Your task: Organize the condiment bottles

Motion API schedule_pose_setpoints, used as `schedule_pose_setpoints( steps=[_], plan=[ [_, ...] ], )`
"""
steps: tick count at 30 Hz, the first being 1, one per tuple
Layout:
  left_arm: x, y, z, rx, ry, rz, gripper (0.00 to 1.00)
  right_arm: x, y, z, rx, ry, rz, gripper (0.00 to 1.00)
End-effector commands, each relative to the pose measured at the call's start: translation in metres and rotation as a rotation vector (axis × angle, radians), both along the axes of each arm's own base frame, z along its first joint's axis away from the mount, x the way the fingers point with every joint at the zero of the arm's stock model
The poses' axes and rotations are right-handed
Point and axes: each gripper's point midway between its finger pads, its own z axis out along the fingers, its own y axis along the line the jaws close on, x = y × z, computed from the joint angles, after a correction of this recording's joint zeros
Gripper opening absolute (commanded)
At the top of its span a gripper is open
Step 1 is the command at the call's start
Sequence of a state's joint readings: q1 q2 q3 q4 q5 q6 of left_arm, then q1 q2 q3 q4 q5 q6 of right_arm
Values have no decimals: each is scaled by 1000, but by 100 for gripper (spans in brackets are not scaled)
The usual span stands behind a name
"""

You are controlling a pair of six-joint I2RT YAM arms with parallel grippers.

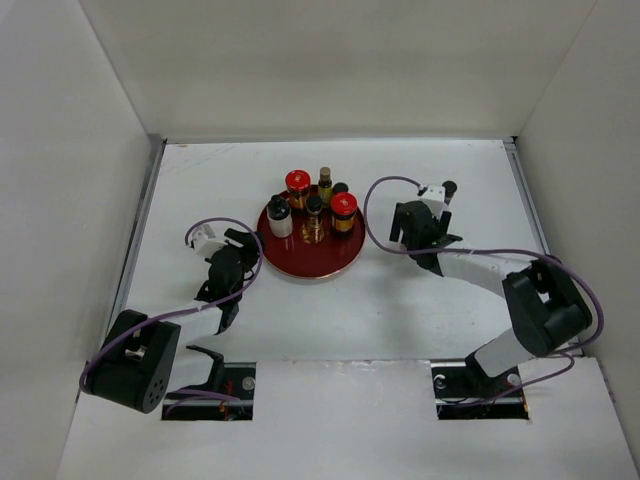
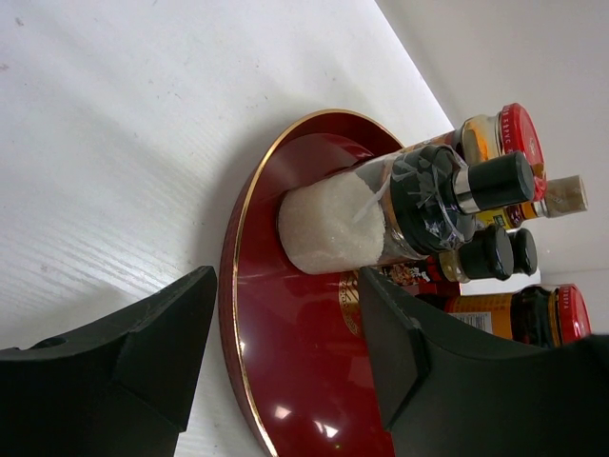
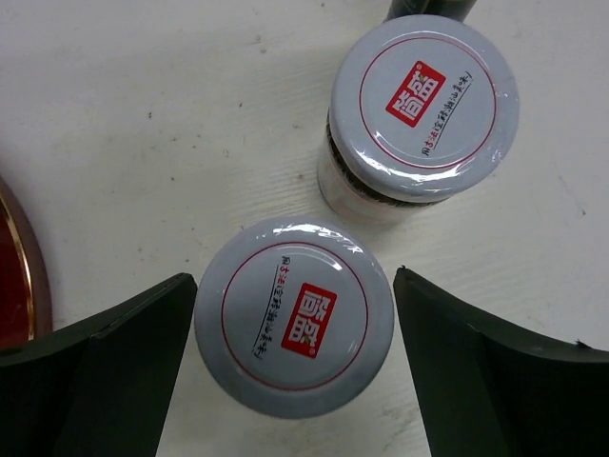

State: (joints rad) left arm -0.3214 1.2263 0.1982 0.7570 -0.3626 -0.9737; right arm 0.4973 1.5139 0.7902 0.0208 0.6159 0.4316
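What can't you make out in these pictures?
Top view: the near white-capped jar and far white-capped jar, plain in the right wrist view, are hidden under the right gripper.
Right wrist view: a dark object is cut off by the top edge.
Left wrist view: a finger of the left gripper covers part of the lower red-capped jar.
Top view: bottle labels are too small to read.

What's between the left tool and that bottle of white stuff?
Only bare red tray, per the left wrist view; the left tool is clear of the bottle.
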Motion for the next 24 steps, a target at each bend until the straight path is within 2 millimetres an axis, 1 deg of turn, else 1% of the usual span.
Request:
schedule_pose_setpoints(
  steps=[1,3,5,6,8,10,13,14,15,17,19,21,22,24],
  plan=[
    [11,-4,27,-24,-83,-1,60,27,12,27,97,-106,-23,88],
    [11,-4,26,-31,-81,0,60,28,12,20,89,-91,-24,83],
    [11,-5,28,-26,-87,-3,60,25,10,17,87,-88,-33,69],
    [11,-6,28,-24,-85,-5,60,22,11,18,91,-96,-31,65],
    [12,-6,26,-30,-78,-7,60,18,6,26,89,-127,-37,59],
    [12,-6,27,-35,-82,-5,60,12,4,41,76,-162,-26,56],
    [11,-7,28,-27,-86,-7,60,-6,14,66,84,-206,28,55],
    [12,-6,27,-30,-84,-5,60,-13,22,73,93,-209,61,55],
    [11,-5,26,-34,-80,-4,60,-19,32,80,109,-212,97,55],
    [11,-4,28,-31,-89,3,60,-30,60,91,145,-214,184,55],
    [11,-3,29,-24,-92,6,60,-40,96,100,191,-223,271,55],
    [12,-1,28,-28,-89,10,60,-47,137,110,239,-237,350,55],
    [11,0,28,-31,-88,14,60,-49,157,115,253,-248,391,55],
    [10,3,30,-30,-95,24,60,-48,192,125,268,-277,456,55]
  ],
)
